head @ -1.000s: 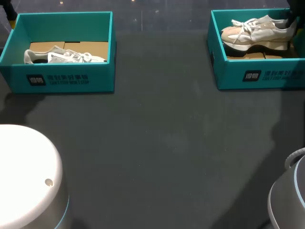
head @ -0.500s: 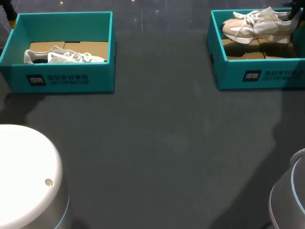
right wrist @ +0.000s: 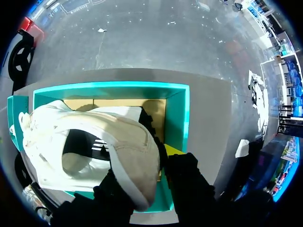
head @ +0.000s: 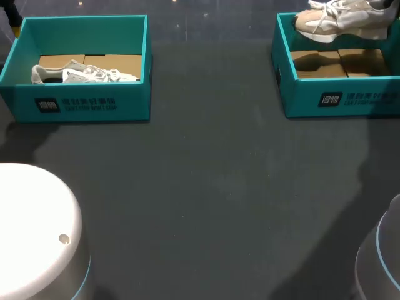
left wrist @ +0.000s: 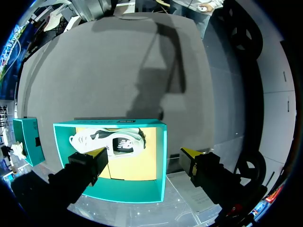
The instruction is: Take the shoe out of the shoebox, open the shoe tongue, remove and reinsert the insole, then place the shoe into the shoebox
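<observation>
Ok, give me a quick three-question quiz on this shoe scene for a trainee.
1. True or false: the beige shoe hangs above the right shoebox, clear of its floor.
2. Which fingers grip a shoe? A) left fingers B) right fingers C) neither
3. Fill in: the white shoe lies ____ the left shoebox.
Key: 1 true; 2 B; 3 inside.

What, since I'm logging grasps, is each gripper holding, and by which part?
Right gripper: the beige shoe, by its heel end. Left gripper: open, holding nothing.
</observation>
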Controlling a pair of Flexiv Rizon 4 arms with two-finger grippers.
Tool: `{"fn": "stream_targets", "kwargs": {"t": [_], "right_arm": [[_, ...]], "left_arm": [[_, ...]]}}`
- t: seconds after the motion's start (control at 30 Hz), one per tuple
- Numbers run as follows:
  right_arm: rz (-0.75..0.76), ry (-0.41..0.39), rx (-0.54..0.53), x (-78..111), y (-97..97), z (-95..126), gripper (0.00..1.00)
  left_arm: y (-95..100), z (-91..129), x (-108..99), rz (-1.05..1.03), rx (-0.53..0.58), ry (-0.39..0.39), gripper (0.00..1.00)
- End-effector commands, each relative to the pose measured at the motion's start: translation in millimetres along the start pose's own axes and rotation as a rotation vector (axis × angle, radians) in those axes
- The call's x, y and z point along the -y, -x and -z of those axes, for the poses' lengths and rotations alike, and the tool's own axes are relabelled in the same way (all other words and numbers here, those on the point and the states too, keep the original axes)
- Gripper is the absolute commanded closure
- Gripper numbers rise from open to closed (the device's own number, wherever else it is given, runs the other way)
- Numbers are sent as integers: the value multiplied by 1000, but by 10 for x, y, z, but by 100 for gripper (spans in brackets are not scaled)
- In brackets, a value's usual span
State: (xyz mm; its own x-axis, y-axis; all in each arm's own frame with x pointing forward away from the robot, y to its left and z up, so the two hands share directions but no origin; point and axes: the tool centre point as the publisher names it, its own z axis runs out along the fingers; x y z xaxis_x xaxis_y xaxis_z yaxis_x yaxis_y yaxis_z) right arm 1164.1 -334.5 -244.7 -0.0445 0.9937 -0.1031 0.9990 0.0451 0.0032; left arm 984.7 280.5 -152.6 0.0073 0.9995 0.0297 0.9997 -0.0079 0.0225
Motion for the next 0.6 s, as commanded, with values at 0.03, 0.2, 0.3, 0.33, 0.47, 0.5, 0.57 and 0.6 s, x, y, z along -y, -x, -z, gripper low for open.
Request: {"fn": "stream_targets", "kwargs": {"t": [0.03,0.2,0.3,0.33,0.47,0.5,0.57,0.6], "right_arm": [[-2,11,13,70,-16,300,100],[-4,29,40,129,-46,589,100],[-7,37,55,168,-55,740,100],[-7,39,60,179,-57,786,100],[-3,60,82,254,-65,971,100],[-5,66,85,281,-63,1018,100],[-5,76,89,335,-60,1108,100],[-4,80,92,359,-61,1147,100]], "left_arm": [[-6,4,7,-1,-2,1,0],[-6,4,7,-1,-2,1,0],[-6,4,7,-1,-2,1,0],[-6,4,7,-1,-2,1,0],[-6,4,7,-1,-2,1,0],[-6,4,7,-1,-2,1,0],[-6,4,7,-1,-2,1,0],[-6,4,7,-1,-2,1,0]]}}
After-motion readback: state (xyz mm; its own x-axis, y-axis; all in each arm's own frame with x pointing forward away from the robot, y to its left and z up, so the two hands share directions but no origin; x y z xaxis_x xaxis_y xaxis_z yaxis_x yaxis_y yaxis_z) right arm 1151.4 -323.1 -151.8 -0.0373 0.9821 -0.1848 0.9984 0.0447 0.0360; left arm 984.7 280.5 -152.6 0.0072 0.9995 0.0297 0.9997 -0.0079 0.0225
